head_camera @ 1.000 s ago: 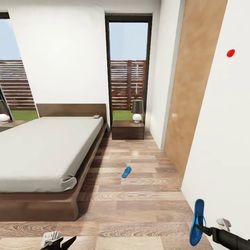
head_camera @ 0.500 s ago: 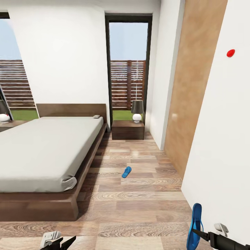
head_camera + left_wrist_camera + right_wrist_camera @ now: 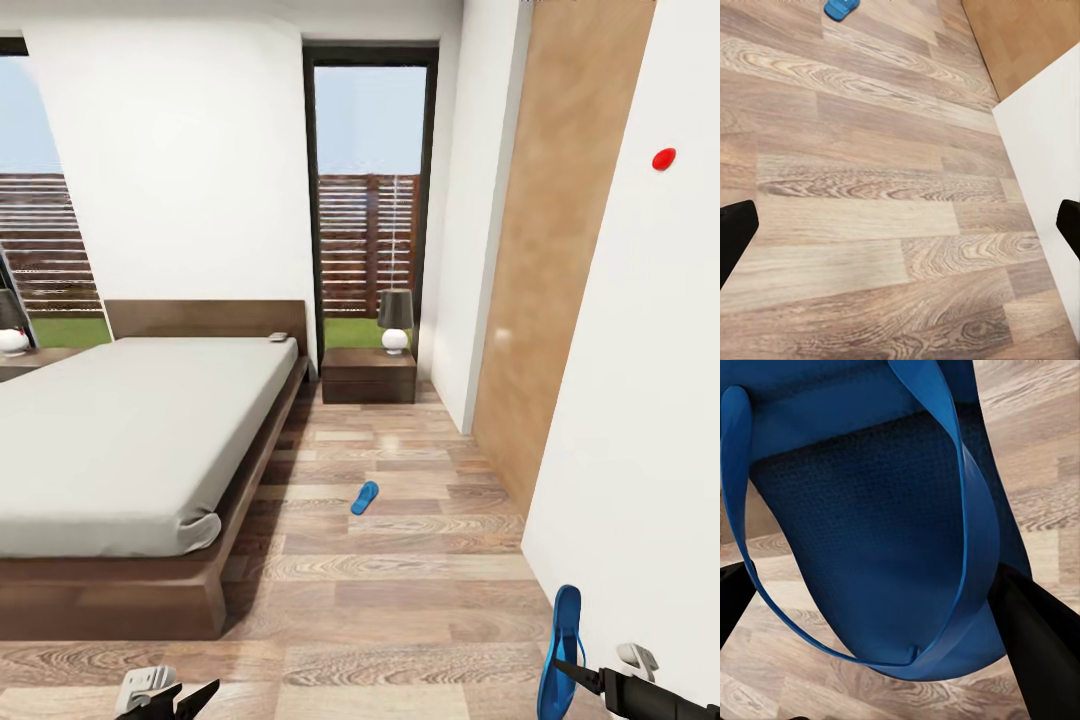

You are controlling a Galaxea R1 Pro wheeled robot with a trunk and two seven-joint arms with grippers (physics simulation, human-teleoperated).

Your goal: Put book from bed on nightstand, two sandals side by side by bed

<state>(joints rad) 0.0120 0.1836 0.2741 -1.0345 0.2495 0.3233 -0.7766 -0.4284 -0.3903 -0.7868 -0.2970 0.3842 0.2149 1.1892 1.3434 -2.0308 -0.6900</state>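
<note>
One sandal, pinched upright in the right gripper, has sunk lower since a second ago; its mate lies ahead. Left gripper spread wide, empty.

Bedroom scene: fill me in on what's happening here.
The robot stands on the wood floor at the foot end of the bed. Its right gripper is shut on one blue sandal, held upright off the floor near the white wall. The other sandal lies on the floor partway toward the nightstand. The left gripper is open and holds nothing. A small book rests on the mattress near the headboard.
</note>
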